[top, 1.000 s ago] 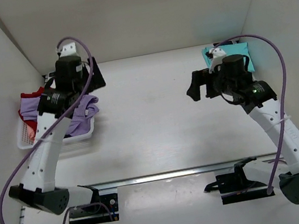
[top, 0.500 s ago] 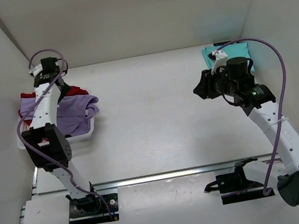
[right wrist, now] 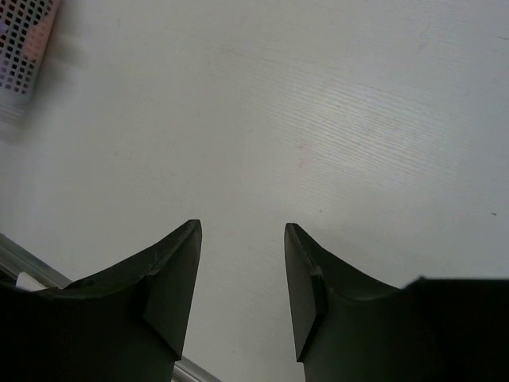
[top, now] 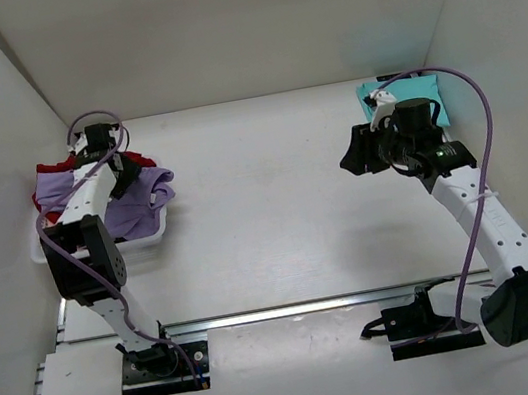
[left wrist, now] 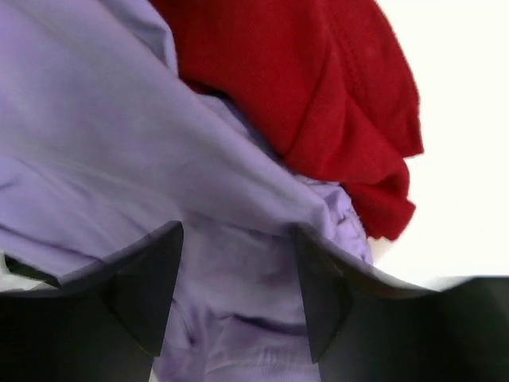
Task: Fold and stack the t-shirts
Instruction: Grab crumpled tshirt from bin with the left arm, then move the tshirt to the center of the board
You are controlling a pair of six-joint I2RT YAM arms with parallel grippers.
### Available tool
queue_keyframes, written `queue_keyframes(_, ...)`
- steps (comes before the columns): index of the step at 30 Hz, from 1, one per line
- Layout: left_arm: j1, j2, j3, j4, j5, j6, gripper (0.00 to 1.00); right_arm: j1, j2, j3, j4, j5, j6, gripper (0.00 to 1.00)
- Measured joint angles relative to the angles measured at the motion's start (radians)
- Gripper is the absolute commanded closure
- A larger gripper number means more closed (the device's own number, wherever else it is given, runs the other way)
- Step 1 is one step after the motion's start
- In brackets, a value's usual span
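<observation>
A lavender t-shirt (top: 139, 204) spills over the right side of the white basket (top: 50, 250), with a red t-shirt (top: 140, 160) beside it. A folded teal t-shirt (top: 426, 93) lies at the table's far right. My left gripper (top: 122, 177) hovers low over the basket. In the left wrist view its jaws (left wrist: 237, 231) stand apart over the lavender t-shirt (left wrist: 119, 143), whose cloth lies between them, and the red t-shirt (left wrist: 318, 95) is just beyond. My right gripper (top: 351, 159) hangs above bare table, open (right wrist: 242, 225) and holding nothing.
The white slotted basket (right wrist: 24, 40) stands against the left wall. A metal rail (top: 303, 307) runs across the near edge by both arm bases. Side walls close in the table on the left and right.
My left arm has swung out to the left and its gripper has come down onto the lavender shirt. The right gripper's jaws have narrowed from their widest, and it has shifted slightly.
</observation>
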Motion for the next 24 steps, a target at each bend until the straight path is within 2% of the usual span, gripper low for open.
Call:
queue_keyframes(1, 0.002, 0.007, -0.008, 0.013, 0.014, -0.002, 0.72, 0.000, 0.006, 0.000, -0.001, -0.003, -0.001, 0.57)
queue_keyframes(3, 0.002, 0.022, -0.014, 0.034, 0.033, -0.004, 1.00, 0.000, 0.014, 0.001, -0.006, -0.008, -0.005, 0.57)
queue_keyframes(11, -0.014, 0.005, 0.007, 0.012, 0.027, -0.014, 1.00, 0.001, 0.016, 0.002, -0.010, -0.022, -0.011, 0.60)
queue_keyframes(14, -0.087, -0.036, 0.128, -0.034, -0.071, -0.008, 1.00, 0.007, 0.016, 0.002, -0.009, -0.023, -0.007, 0.62)
queue_keyframes(16, -0.167, -0.098, 0.209, 0.022, -0.100, 0.027, 1.00, 0.012, 0.016, 0.002, -0.005, -0.026, -0.003, 0.63)
queue_keyframes(19, -0.280, -0.293, 0.216, 0.253, 0.056, 0.076, 1.00, 0.014, 0.013, 0.002, 0.013, -0.029, 0.011, 0.64)
queue_keyframes(24, -0.293, -0.481, 0.218, 0.537, 0.382, -0.007, 1.00, 0.006, -0.022, -0.002, 0.024, -0.016, 0.022, 0.67)
